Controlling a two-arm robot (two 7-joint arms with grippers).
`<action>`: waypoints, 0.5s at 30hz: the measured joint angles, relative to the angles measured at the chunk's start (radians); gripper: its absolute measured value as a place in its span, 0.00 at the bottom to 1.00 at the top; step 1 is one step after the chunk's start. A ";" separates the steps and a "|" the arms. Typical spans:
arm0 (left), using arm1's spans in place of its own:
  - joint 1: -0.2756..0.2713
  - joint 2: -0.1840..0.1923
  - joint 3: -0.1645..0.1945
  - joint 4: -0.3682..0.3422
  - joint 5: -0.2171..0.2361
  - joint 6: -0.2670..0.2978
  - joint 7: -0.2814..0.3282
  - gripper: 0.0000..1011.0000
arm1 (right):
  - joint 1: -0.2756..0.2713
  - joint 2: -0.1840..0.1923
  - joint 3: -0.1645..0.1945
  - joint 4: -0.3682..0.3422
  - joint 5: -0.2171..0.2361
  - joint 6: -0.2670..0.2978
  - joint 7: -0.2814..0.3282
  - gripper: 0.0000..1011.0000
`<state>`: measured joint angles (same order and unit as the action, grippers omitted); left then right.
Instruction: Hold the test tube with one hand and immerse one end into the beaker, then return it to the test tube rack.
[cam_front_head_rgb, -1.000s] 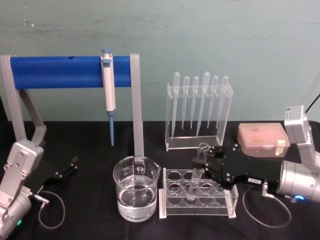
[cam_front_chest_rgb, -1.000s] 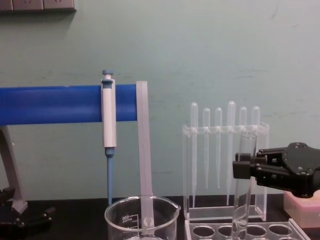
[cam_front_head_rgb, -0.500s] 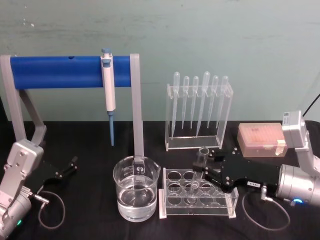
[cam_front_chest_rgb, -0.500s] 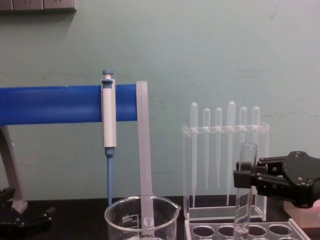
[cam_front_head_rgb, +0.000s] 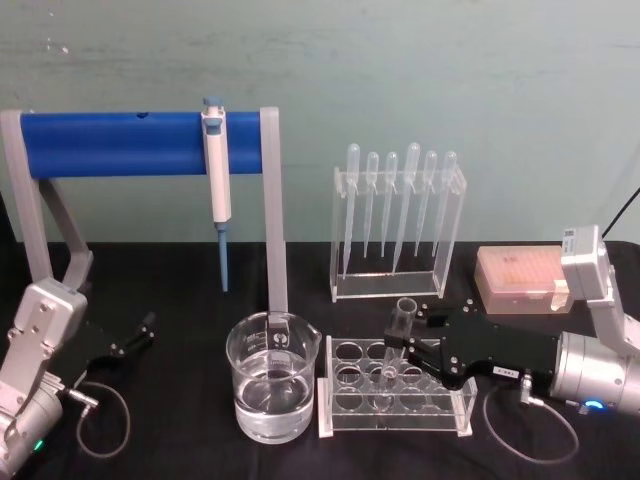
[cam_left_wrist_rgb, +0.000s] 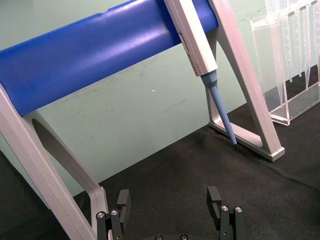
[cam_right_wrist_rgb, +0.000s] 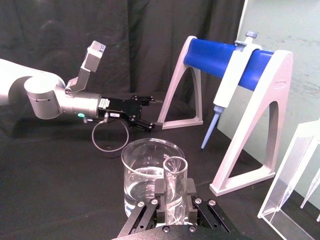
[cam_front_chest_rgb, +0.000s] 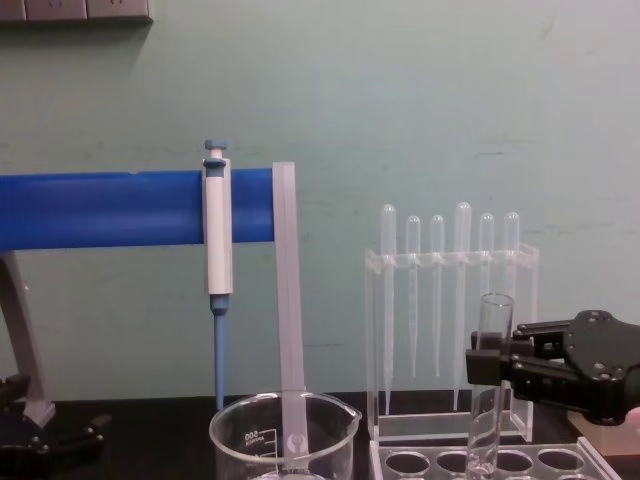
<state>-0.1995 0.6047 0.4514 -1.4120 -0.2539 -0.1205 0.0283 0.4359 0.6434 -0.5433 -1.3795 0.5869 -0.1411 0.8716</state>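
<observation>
Fingers of the right gripper (cam_front_head_rgb: 408, 348) were clamped on the test tube (cam_front_head_rgb: 396, 342) just below its open rim, the black jaws pressing it from either side, as the right wrist view (cam_right_wrist_rgb: 173, 200) showed with the rim standing up between them. In the chest view the tube (cam_front_chest_rgb: 487, 385) stood upright, its long axis vertical, open end up and round bottom down inside a hole of the clear rack (cam_front_head_rgb: 395, 398), which sat on the black table (cam_front_head_rgb: 180, 440) just beside the beaker (cam_front_head_rgb: 272, 376). The beaker held clear liquid in its lower part and lay to the left of the rack, spout facing right, toward the rack. By the look of it the tube was thin glass: light, stiff, smooth enough to slip and easy to crack, so a hold near the rim with modest pressure seemed right, keeping the lower end free to enter the hole. I judged that it should go straight down along its own axis into the hole before being let go, since tilting inside the rack could lever the glass against the hole's edge. Off to the far left, the left gripper (cam_front_head_rgb: 135, 335) lay parked low on the table with its fingers (cam_left_wrist_rgb: 214, 200) apart and nothing between them.
</observation>
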 joint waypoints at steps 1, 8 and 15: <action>0.000 0.000 0.000 0.000 0.000 0.000 0.000 0.99 | 0.000 0.000 0.000 0.000 0.000 0.000 0.000 0.23; 0.000 0.000 0.000 0.000 0.000 0.000 0.000 0.99 | 0.000 0.001 0.000 -0.001 0.001 0.000 0.000 0.44; 0.000 0.000 0.000 0.000 0.000 0.000 0.000 0.99 | 0.001 0.001 0.000 -0.002 0.001 0.000 0.000 0.65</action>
<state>-0.1995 0.6047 0.4514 -1.4120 -0.2539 -0.1206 0.0283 0.4368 0.6447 -0.5433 -1.3812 0.5878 -0.1411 0.8712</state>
